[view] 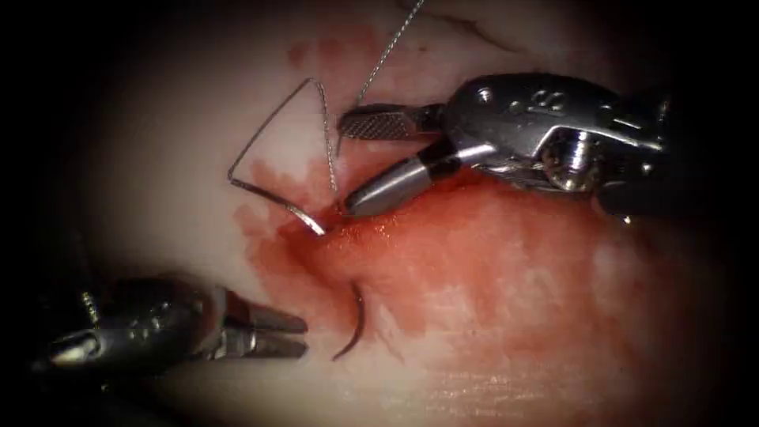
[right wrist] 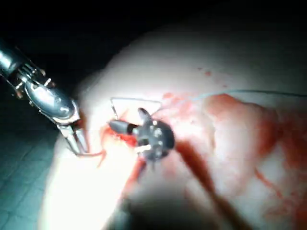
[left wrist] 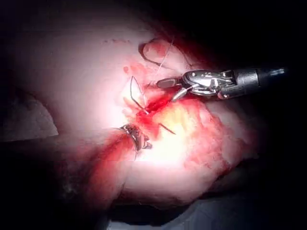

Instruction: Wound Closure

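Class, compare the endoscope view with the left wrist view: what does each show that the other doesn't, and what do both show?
Endoscope view: the ridged inner face of one jaw of the right tool, whose open jaws hold nothing. Left wrist view: the right tool's long shaft. Both: the needle with its middle in the tissue, the thread looped above the tissue, and the left tool, holding nothing.

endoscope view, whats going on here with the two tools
A bench suturing exercise on the tissue. The right arm's tool has its jaws open over the red fluid, holding nothing, with the thread looped beside it and running into the cut. The needle stands partly in the tissue, both its ends showing, with no tool on it. The left arm's tool sits just left of the needle, jaws slightly apart and empty.
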Tool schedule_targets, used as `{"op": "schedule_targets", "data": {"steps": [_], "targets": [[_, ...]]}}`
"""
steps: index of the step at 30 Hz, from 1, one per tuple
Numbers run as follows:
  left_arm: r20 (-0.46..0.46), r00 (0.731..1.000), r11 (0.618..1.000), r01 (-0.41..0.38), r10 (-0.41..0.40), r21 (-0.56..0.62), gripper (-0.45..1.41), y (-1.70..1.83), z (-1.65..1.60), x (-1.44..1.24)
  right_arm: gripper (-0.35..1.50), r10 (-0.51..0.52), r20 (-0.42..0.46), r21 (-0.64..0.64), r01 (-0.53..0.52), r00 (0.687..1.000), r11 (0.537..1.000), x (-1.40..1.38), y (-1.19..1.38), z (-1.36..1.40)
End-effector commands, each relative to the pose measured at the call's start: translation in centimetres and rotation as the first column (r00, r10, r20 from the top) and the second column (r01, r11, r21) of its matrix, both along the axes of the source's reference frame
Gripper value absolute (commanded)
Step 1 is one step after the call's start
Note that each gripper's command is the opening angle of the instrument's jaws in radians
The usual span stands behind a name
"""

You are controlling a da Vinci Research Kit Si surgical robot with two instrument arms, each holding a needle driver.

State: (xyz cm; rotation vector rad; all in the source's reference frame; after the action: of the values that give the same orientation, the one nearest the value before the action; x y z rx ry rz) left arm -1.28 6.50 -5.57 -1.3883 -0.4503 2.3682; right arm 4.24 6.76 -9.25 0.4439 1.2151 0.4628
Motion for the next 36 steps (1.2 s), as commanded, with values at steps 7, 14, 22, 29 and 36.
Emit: {"op": "schedule_targets", "data": {"steps": [7, 14, 22, 29, 36], "targets": [[0.185, 0.971, 0.956, 0.189, -0.149, -0.223, 0.48, -0.19, -0.02, -0.16, 1.19, 0.01, -0.006, -0.004, -0.01, 1.0, 1.0, 0.02, 0.07, 0.03], [0.268, 0.92, 0.887, 0.361, -0.287, -0.289, 0.62, -0.11, 0.03, -0.55, 1.18, 0.019, -0.003, -0.009, -0.019, 1.0, 1.0, -0.05, 0.08, 0.08], [0.264, 0.901, 0.855, 0.418, -0.345, -0.308, 0.62, -0.03, 0.32, -0.72, 1.18, 0.02, 0.002, -0.016, -0.02, 1.0, 1.0, -0.02, 0.06, 0.15], [0.27, 0.879, 0.86, 0.456, -0.394, -0.23, 0.4, 0.01, 0.34, -0.7, 1.16, 0.02, 0.004, -0.02, -0.02, 1.0, 1.0, -0.01, 0.04, 0.19], [0.225, 0.824, 0.84, 0.54, -0.519, -0.04, -0.35, -0.05, 0.3, -0.59, 1.16, 0.021, 0.005, -0.022, -0.021, 1.0, 1.0, 0.0, 0.03, 0.2]]}}
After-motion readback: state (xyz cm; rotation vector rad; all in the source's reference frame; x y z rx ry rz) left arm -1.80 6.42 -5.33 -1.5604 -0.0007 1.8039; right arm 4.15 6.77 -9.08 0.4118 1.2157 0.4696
